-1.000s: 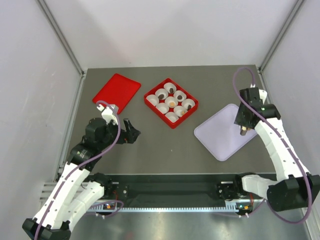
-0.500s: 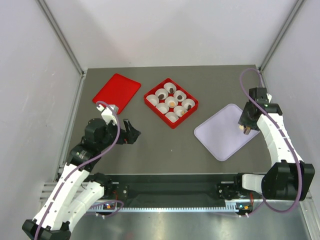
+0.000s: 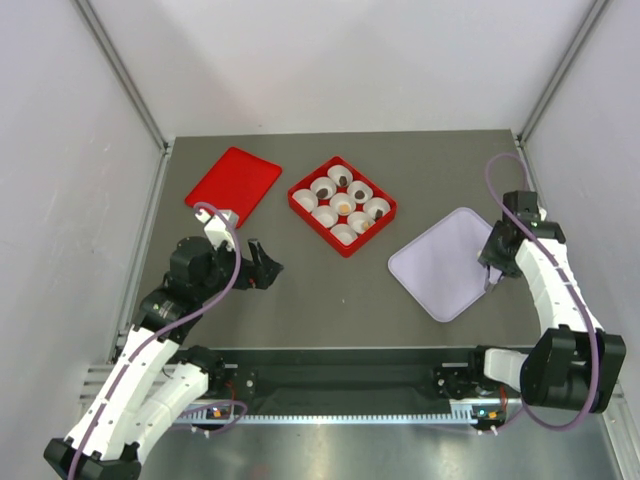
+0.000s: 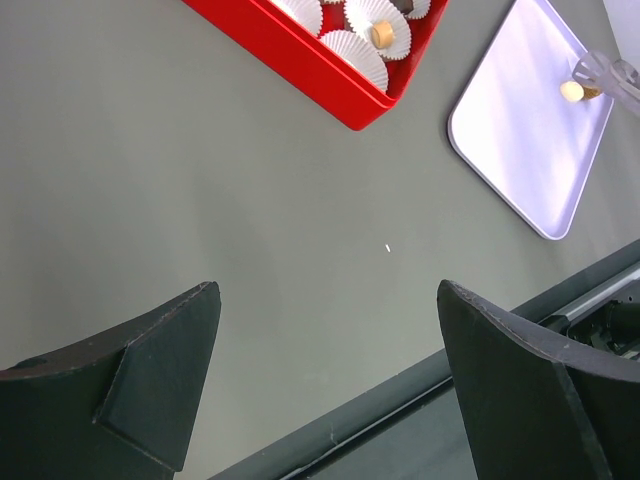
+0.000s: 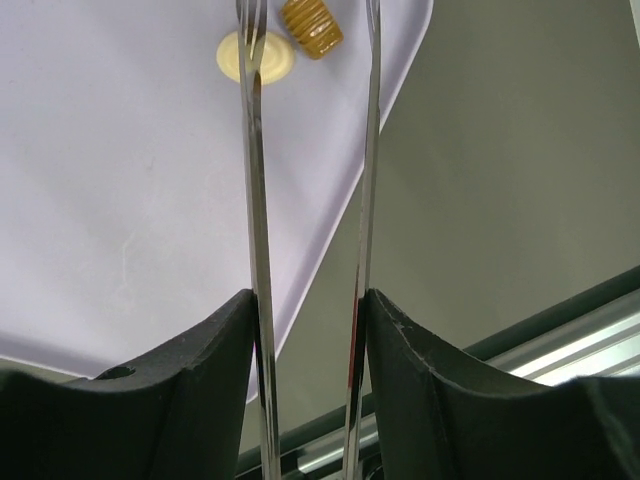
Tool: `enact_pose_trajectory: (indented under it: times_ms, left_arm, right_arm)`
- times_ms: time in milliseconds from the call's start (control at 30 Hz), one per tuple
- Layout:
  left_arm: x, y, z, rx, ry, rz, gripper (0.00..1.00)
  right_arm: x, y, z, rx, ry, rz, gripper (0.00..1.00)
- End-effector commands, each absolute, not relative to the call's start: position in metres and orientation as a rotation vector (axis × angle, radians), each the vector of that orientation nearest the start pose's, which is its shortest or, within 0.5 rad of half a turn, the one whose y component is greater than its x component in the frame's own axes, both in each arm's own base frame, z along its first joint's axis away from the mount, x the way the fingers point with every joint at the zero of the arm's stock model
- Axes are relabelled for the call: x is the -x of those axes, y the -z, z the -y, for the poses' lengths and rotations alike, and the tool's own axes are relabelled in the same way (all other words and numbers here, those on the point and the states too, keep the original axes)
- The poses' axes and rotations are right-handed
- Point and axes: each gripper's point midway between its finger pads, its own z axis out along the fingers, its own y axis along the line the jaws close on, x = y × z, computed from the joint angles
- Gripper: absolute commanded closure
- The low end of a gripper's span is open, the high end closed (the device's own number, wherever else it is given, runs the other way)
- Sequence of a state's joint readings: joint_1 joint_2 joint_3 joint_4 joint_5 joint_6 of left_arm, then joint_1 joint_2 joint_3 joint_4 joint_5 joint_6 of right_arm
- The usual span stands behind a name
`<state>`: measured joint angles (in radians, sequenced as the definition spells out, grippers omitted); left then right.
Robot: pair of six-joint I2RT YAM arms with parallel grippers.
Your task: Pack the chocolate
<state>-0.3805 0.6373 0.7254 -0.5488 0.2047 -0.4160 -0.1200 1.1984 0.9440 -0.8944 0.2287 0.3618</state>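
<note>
Chocolate (image 5: 311, 26), one ridged tan piece, lay on the lilac tray (image 3: 445, 265), beside the right end effector (image 5: 308, 20), whose thin prongs stood parted and empty to straddle it. The left end effector (image 4: 325, 380) hovered wide open.

White-shelled arms with black joints, purple cables looping along each; black jaws, the right seemingly fitted with thin metal tongs.

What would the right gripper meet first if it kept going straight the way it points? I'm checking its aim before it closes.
Probably the tan ridged chocolate on the lavender tray, just ahead between the right gripper fingers; a pale disc lies by the left one. Depth is unclear.
</note>
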Motion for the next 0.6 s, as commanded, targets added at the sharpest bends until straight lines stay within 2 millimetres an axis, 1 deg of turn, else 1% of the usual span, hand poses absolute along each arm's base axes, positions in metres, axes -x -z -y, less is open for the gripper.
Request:
enact_pose_trajectory:
  times_ms: [0,233,300,467,567]
  left_arm:
    - [-0.213,-0.219,0.144,-0.118,0.714,-2.049,0.05]
    - [-0.213,-0.218,0.143,-0.116,0.711,-2.051,0.05]
    - [-0.214,-0.218,0.143,-0.114,0.71,-2.051,0.05]
    - [-0.214,-0.219,0.143,-0.116,0.711,-2.051,0.05]
    - [-0.214,-0.217,0.144,-0.116,0.712,-2.055,0.05]
  right_arm:
    - [-0.253,-0.126,0.053,-0.7,0.176,-2.503,0.55]
    - [-0.254,-0.127,0.044,-0.7,0.105,-2.5,0.57]
    - [-0.254,-0.126,0.042,-0.696,0.086,-2.503,0.59]
    - [-0.251,-0.125,0.034,-0.687,0.036,-2.513,0.61]
    - [-0.247,-0.124,0.036,-0.692,0.053,-2.518,0.61]
